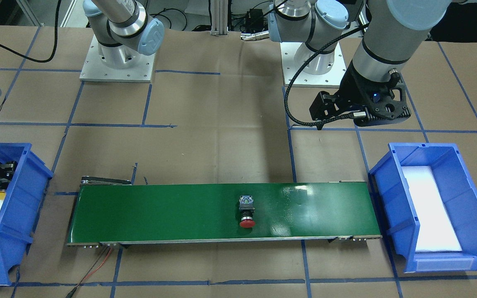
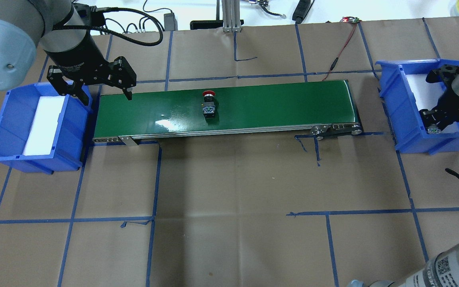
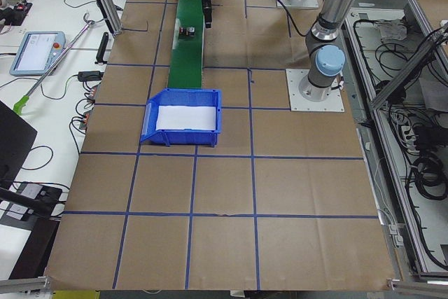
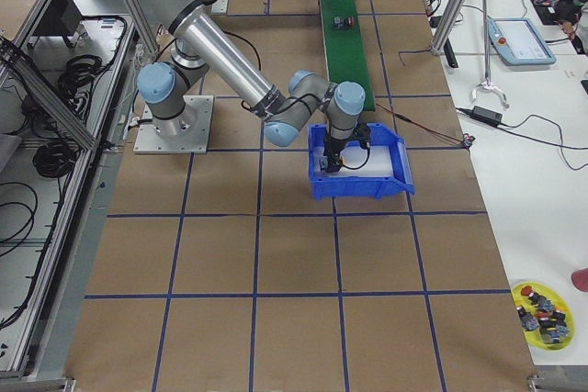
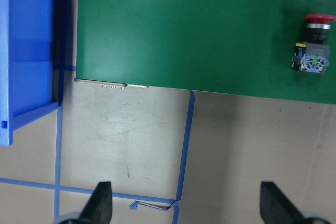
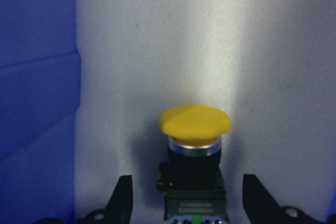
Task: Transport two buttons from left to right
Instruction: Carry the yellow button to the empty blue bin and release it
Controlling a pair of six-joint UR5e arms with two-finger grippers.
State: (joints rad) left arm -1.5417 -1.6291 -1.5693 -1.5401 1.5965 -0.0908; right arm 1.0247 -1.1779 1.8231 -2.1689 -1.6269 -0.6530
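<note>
Right gripper (image 6: 189, 202) is down inside the right blue bin (image 2: 405, 119); its 2 fingers (image 6: 124, 198) stand apart on either side of the yellow button (image 6: 195, 129), and the wrist view shows a gap between each finger and the button's black body, so nothing is clamped. The yellow button lies on the bin's white foam pad (image 6: 157, 40) with its cap pointing away from the gripper.

Left gripper (image 2: 100, 91) hangs above the table on the robot's side of the left end of the green conveyor belt (image 2: 273, 105); jaws spread wide and holding nothing; both fingertips (image 5: 102, 203) show at the bottom of the left wrist view, far apart, over brown paper and blue tape lines.

Red button (image 2: 208, 104) lies on its side near the middle of the belt's length; red cap toward the operators' side, grey-green rear block toward the robot; well apart from both grippers.

Left bin has a white pad (image 2: 44, 123) on its floor; 1 bin sits just beside each end of the belt.
</note>
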